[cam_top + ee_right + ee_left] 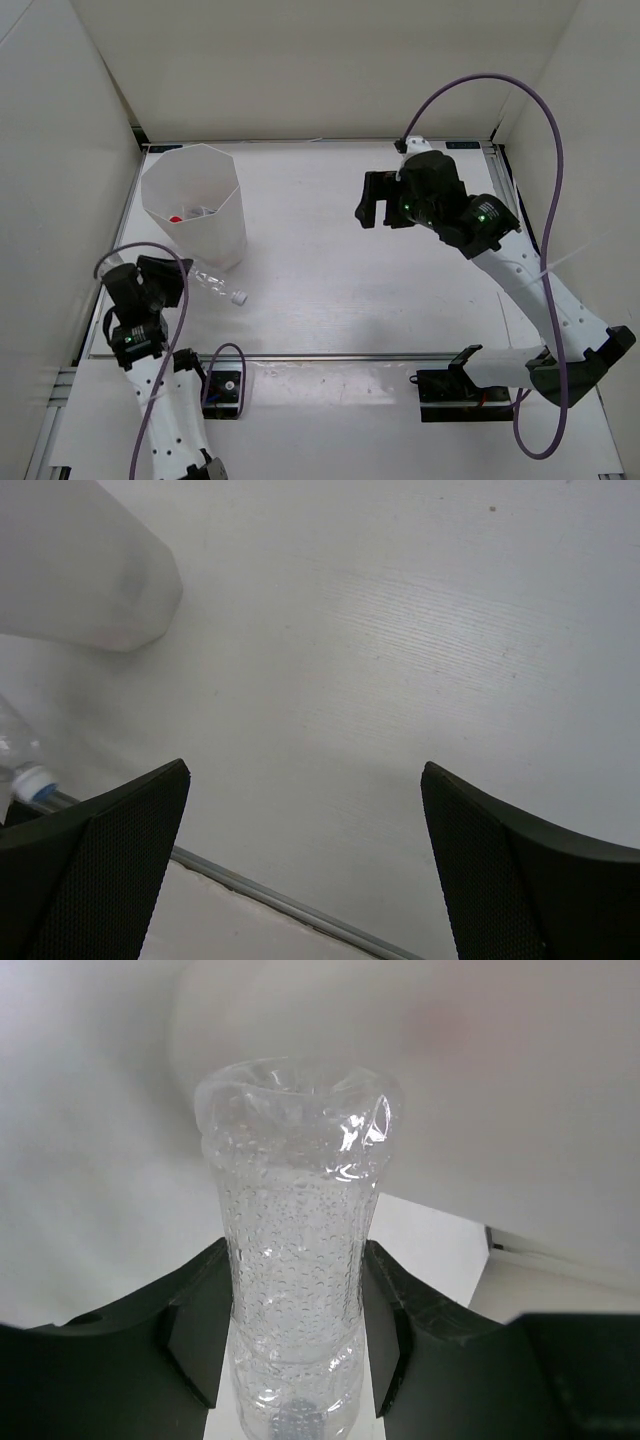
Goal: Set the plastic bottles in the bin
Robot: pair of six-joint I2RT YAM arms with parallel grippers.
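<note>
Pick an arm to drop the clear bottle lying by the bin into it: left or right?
Left. The left gripper is closed on the clear bottle, right beside the bin. The right gripper hangs open and empty, far across the table.

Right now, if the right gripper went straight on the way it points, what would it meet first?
Probably the white table top; nothing shows between the right gripper and it.

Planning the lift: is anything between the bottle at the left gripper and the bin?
Nothing visible. The bottle, between the left gripper's fingers, lies right beside the bin; only the bin's own wall must be cleared.
</note>
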